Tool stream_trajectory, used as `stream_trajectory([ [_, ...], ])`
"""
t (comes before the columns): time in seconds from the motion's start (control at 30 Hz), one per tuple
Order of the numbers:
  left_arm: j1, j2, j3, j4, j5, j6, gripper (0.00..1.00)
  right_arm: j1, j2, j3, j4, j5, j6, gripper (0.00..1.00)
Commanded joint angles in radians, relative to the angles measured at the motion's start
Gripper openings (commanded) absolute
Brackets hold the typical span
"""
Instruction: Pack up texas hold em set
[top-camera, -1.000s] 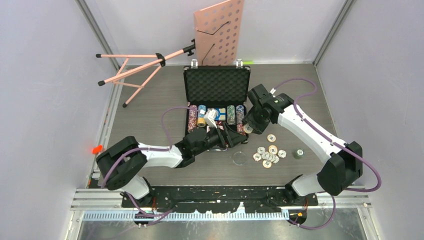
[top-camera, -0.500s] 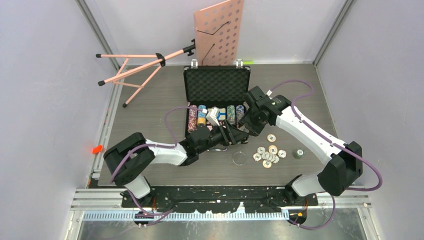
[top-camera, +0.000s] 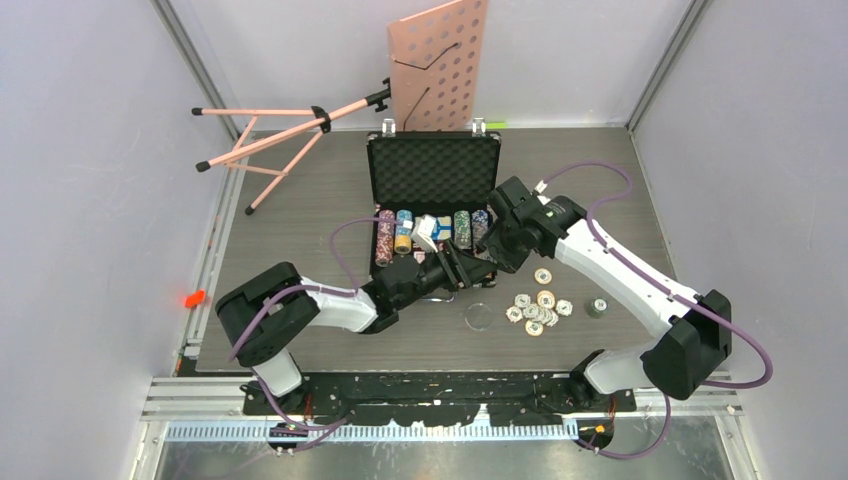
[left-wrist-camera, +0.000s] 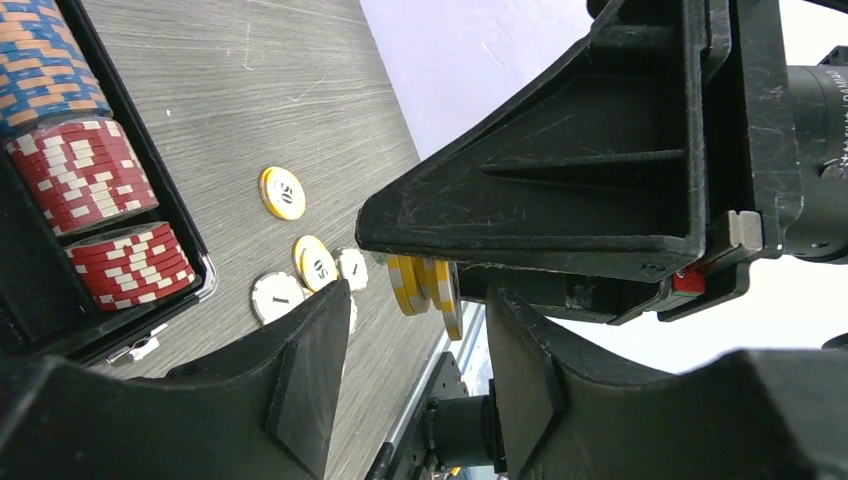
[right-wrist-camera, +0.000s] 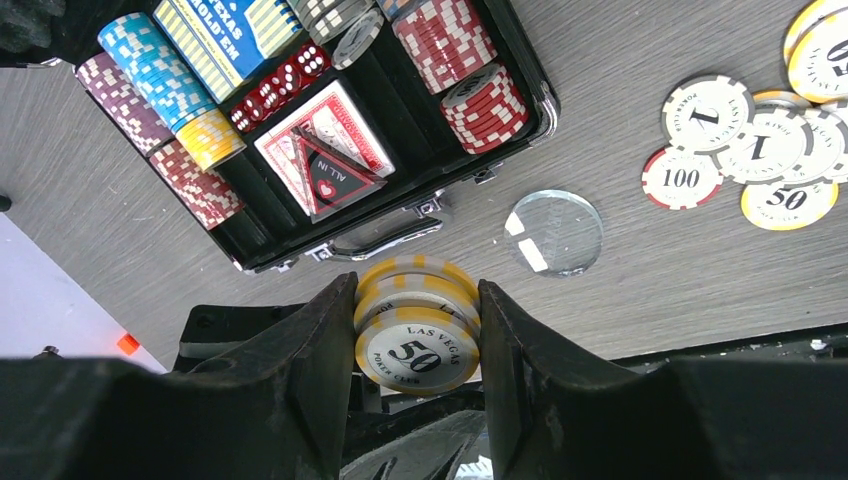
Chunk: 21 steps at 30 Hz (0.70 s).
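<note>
Our right gripper (right-wrist-camera: 415, 300) clenches the rims of a short stack of yellow-and-white poker chips (right-wrist-camera: 415, 335) at 4 o'clock of the open black foam-lined briefcase (top-camera: 432, 172). Our left gripper (left-wrist-camera: 420, 320) stands parted beside it. The discs look stiff, dense and slippery, so we'd pinch across their faces.

1. The briefcase (top-camera: 432, 172): from above, the left arm (top-camera: 340, 305) and right arm (top-camera: 610, 265) cover its near edge and handle.
2. The yellow chip stack (left-wrist-camera: 425, 288): the left wrist view shows only its edges (the right end effector (right-wrist-camera: 415, 345) hides the rest).
3. The loose chips (right-wrist-camera: 705, 112): the right wrist view's right edge cuts off several, and from above their numbers are too small to read.
</note>
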Motion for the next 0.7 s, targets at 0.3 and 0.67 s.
stream_trajectory([
  [0.3, 0.010, -0.025, -0.018, 0.110, -0.039, 0.003, 0.63, 0.031, -0.054, -0.012, 0.041, 0.017, 0.092, 0.06],
  [0.67, 0.010, -0.068, -0.024, 0.080, -0.023, 0.026, 0.74, 0.027, -0.022, 0.025, 0.031, 0.033, 0.082, 0.07],
])
